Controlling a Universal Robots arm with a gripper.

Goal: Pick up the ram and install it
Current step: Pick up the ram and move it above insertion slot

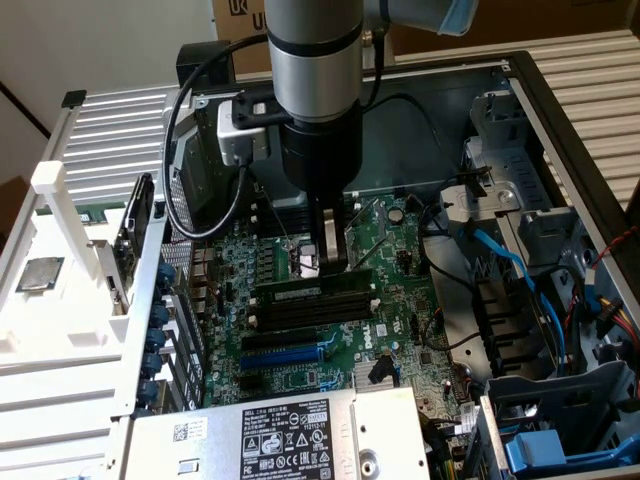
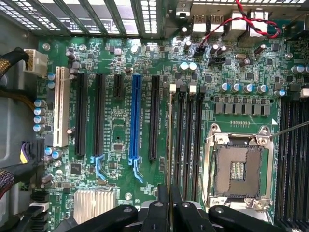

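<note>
Open computer case (image 1: pixel 560 120) across the whole exterior view, with the green motherboard (image 1: pixel 400 300) on its floor. Silver arm (image 1: pixel 315 60) down from the upper centre of that frame.

At the frame's centre, a bank of long black slots (image 1: pixel 300 315). Along the one highest in the picture lies the ram stick (image 1: pixel 290 291) — thin, dark green, pale label on its face.

Gripper (image 1: pixel 335 262) clenched on the stick's top edge, a little toward the exterior view's right of its middle. In the wrist view, gripper (image 2: pixel 169 191) drawn in close about the ram stick (image 2: pixel 169 145), seen edge-on as a thin pale line. That line runs along the outermost slot, up to the white clips (image 2: pixel 172 88). Seated to full depth or merely resting in the slot mouth: cannot tell.

Judged from this, seating is the step in hand. Advice for doing it well:

- Keep the stick upright and parallel to its slot, with no lean toward the neighbouring slots.
- Make sure the end clips stand swung out.
- Press straight down, slowly and evenly.
- Watch the far end — with an off-centre grip, one end may well go in first and jam.
- Stay clear of the open square socket (image 2: pixel 236 171) beside the slots, where the bare contacts look easy to damage.
</note>
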